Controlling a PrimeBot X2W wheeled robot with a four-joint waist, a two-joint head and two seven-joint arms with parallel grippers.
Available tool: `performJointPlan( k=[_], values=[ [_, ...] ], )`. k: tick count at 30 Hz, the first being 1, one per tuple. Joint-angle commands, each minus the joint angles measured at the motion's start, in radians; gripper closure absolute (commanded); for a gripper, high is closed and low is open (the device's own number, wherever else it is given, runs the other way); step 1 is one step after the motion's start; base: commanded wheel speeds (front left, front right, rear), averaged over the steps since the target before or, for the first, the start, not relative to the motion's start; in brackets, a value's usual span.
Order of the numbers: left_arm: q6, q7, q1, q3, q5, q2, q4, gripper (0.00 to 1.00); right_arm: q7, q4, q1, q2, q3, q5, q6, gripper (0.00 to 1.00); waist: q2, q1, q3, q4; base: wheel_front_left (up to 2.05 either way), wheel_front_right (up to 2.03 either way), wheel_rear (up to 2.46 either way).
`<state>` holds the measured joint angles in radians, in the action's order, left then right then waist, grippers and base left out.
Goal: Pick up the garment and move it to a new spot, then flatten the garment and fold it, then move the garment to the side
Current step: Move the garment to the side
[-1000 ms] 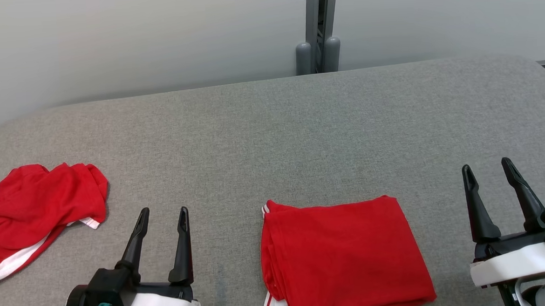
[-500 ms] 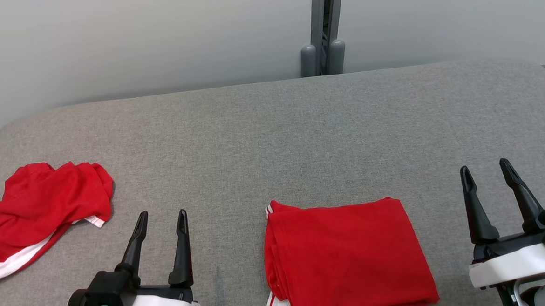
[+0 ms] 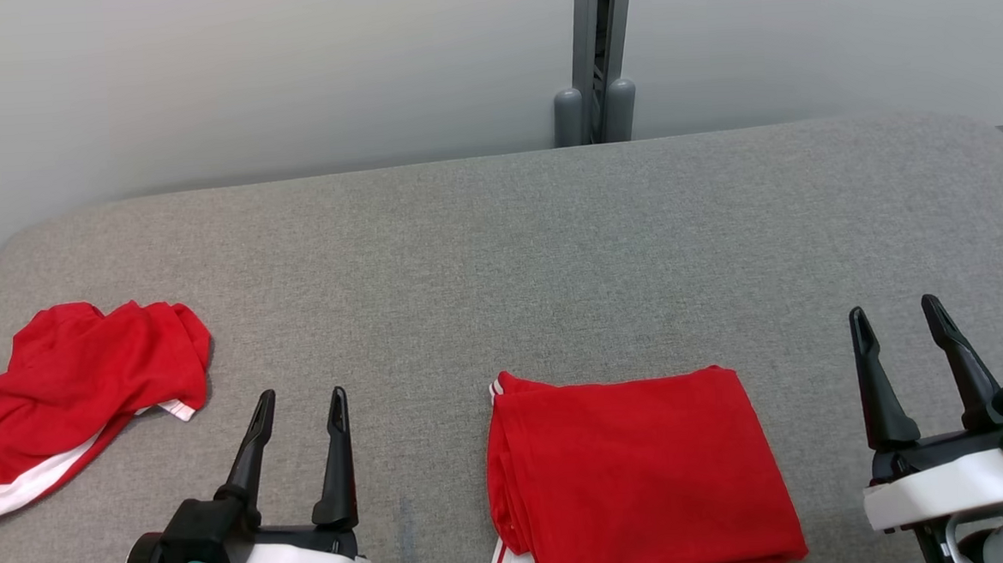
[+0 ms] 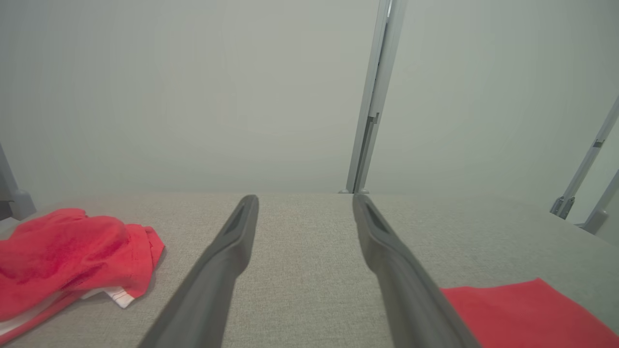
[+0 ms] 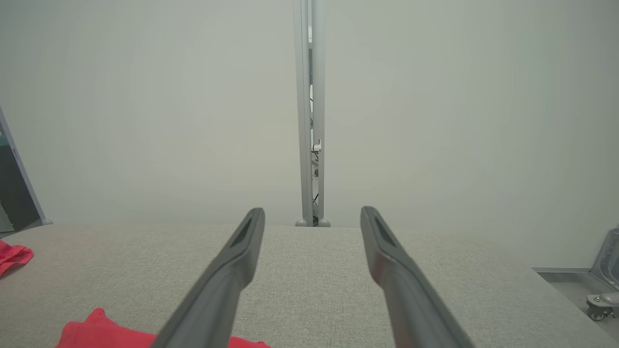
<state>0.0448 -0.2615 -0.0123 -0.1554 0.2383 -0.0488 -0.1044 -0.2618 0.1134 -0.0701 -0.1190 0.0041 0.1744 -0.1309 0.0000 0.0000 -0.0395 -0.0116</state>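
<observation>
A folded red garment (image 3: 640, 472) with white trim lies flat at the front middle of the grey table (image 3: 500, 247); its corner shows in the left wrist view (image 4: 522, 314) and the right wrist view (image 5: 96, 331). A second red garment (image 3: 70, 394) with a white band lies crumpled at the left edge, also seen as a red heap (image 4: 63, 256) in the left wrist view. My left gripper (image 3: 299, 400) hovers open between the two garments, holding nothing. My right gripper (image 3: 894, 312) stands open to the right of the folded garment, apart from it.
A pale wall panel with a grey metal post (image 3: 593, 54) stands behind the table's far edge. The table's rounded right corner (image 3: 996, 131) drops off to the floor. Grey frame legs (image 4: 580, 193) show at the right of the left wrist view.
The whole head picture has shifted slightly, so the camera moved. Both grippers stay open and neither garment has moved on the table.
</observation>
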Motion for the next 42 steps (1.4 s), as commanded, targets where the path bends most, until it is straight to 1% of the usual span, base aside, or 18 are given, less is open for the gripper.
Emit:
performJointPlan(
  k=[1,4,7,10,20,26,32,36,37,38,39,42],
  values=[
    [0.001,-0.003,-0.003,-0.001,0.004,-0.004,0.0,0.0,-0.006,0.011,0.014,0.0,-0.005,0.006,0.0,0.0,0.0,0.0,0.001,-0.001,0.0,0.0,0.0],
    [0.0,-0.003,-0.004,-0.006,0.002,-0.004,-0.005,0.0,0.013,0.044,0.017,0.004,0.005,0.037,0.0,0.0,0.0,0.0,0.0,-0.003,0.0,0.0,0.0],
    [-0.002,-0.003,-0.002,-0.009,-0.001,-0.004,-0.009,0.0,0.037,0.07,0.017,-0.006,0.025,0.058,0.0,0.0,0.0,0.0,-0.002,-0.005,0.0,0.0,0.0],
    [-0.005,-0.003,0.003,-0.013,-0.004,-0.004,-0.013,0.0,0.079,0.115,0.014,-0.004,0.044,0.123,0.0,0.0,0.0,0.0,-0.005,-0.008,0.0,0.0,0.0],
    [-0.015,-0.003,0.03,-0.018,-0.015,-0.004,-0.014,0.0,0.2,0.282,-0.033,-0.04,0.157,0.315,0.0,0.0,0.0,0.0,-0.043,-0.026,0.0,0.0,0.0],
    [-0.021,-0.003,0.051,-0.022,-0.023,-0.004,-0.017,0.0,0.226,0.357,-0.082,-0.052,0.202,0.402,0.0,0.0,0.0,0.0,-0.08,-0.045,0.0,0.0,0.0],
    [-0.026,-0.003,0.069,-0.026,-0.028,-0.004,-0.023,0.0,0.249,0.413,-0.125,-0.067,0.267,0.46,0.0,0.0,0.0,0.0,-0.097,-0.063,0.0,0.0,0.0],
    [-0.023,-0.003,0.071,-0.026,-0.023,-0.004,-0.022,0.0,0.257,0.455,-0.142,-0.073,0.292,0.48,0.0,0.0,0.0,0.0,-0.098,-0.071,0.0,0.0,0.0],
    [-0.022,-0.003,0.072,-0.027,-0.022,-0.004,-0.02,0.0,0.256,0.462,-0.145,-0.075,0.303,0.476,0.0,0.06,0.0,0.0,-0.097,-0.072,0.0,0.0,0.0],
    [-0.022,-0.003,0.072,-0.027,-0.021,-0.004,-0.018,0.0,0.252,0.469,-0.149,-0.077,0.314,0.475,0.0,0.56,0.0,0.0,-0.096,-0.073,0.0,0.0,0.0],
    [-0.021,-0.003,0.071,-0.027,-0.019,-0.004,-0.017,0.0,0.246,0.474,-0.152,-0.077,0.321,0.478,0.0,1.0,0.0,0.0,-0.095,-0.073,0.0,0.0,0.0],
    [-0.019,-0.003,0.067,-0.027,-0.019,-0.004,-0.015,0.0,0.225,0.483,-0.164,-0.086,0.343,0.469,0.0,1.0,0.0,0.0,-0.091,-0.072,0.0,0.0,0.0]
  ],
)
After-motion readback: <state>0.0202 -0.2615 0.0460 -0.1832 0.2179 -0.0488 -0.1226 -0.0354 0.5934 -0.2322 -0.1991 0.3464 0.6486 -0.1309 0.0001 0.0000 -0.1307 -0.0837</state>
